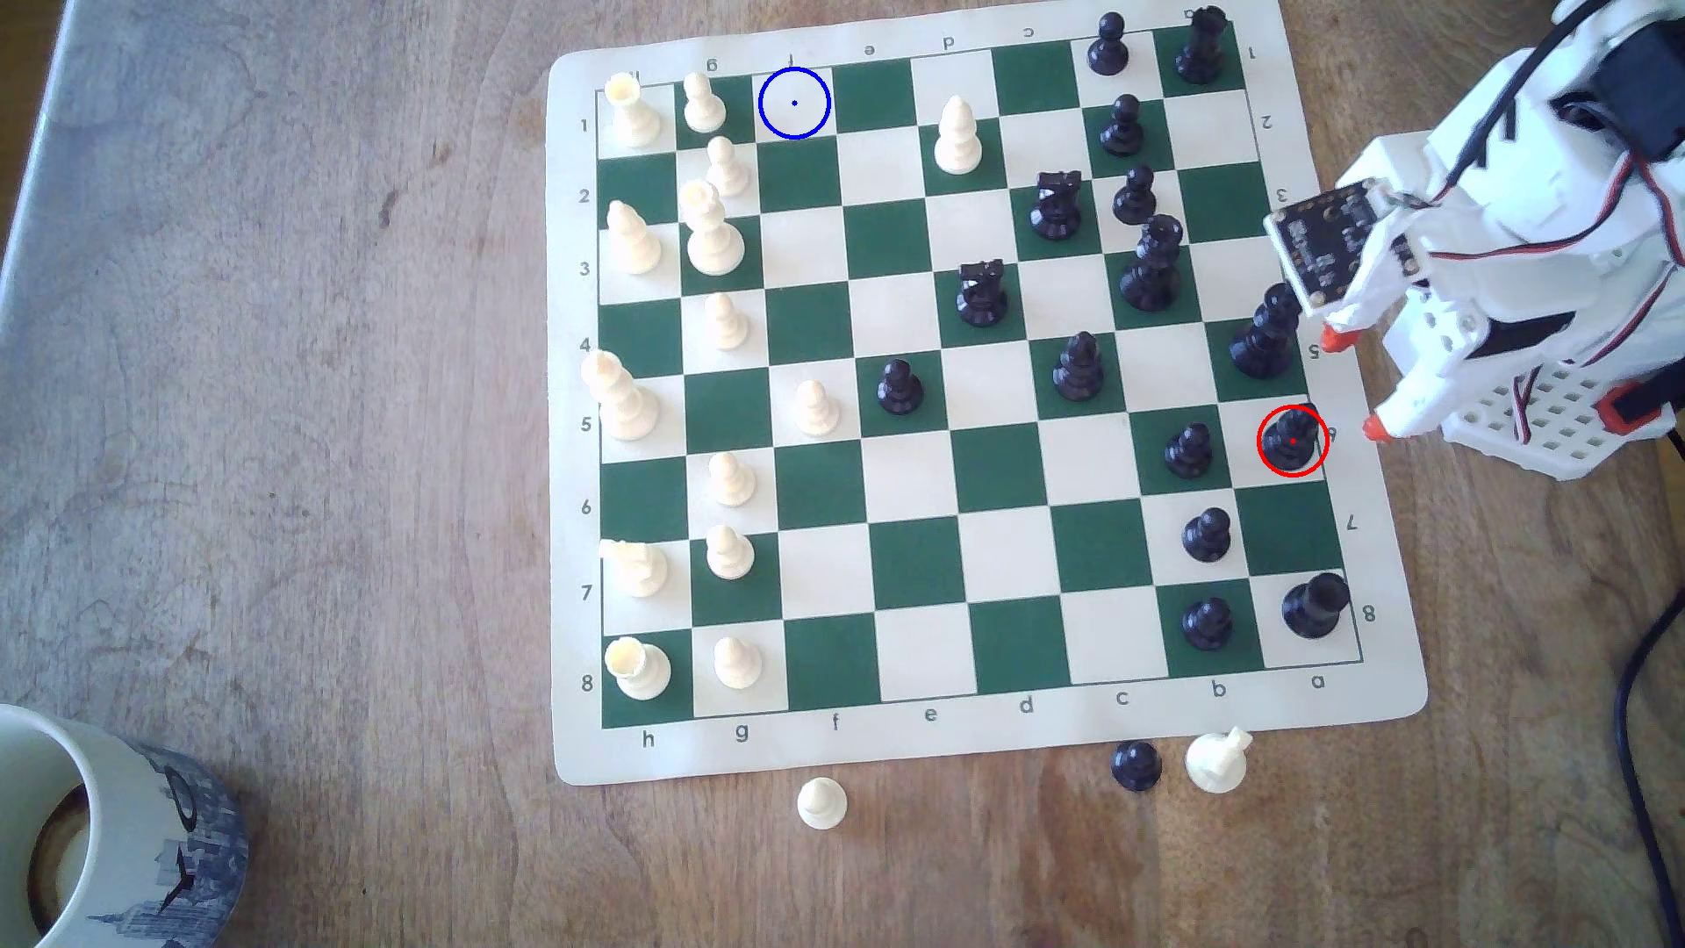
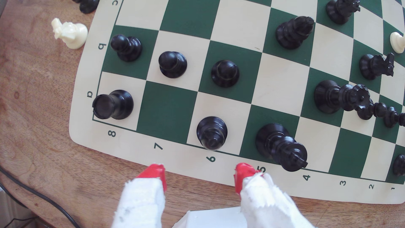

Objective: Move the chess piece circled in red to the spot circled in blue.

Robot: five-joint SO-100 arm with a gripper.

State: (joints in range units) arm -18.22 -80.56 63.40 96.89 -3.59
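Two margin labels, "6" (image 2: 210,159) and "a" (image 1: 1318,681)

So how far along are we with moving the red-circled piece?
Nothing is finished: the red-circled black piece stands on its square at the mat's edge by row 6, and the blue-circled square in row 1 is bare. In hand: the gripper is open, its red-tipped fingers apart over the mat's border just short of the piece, touching nothing. Left: the grasp, the carry across the board, and the release.
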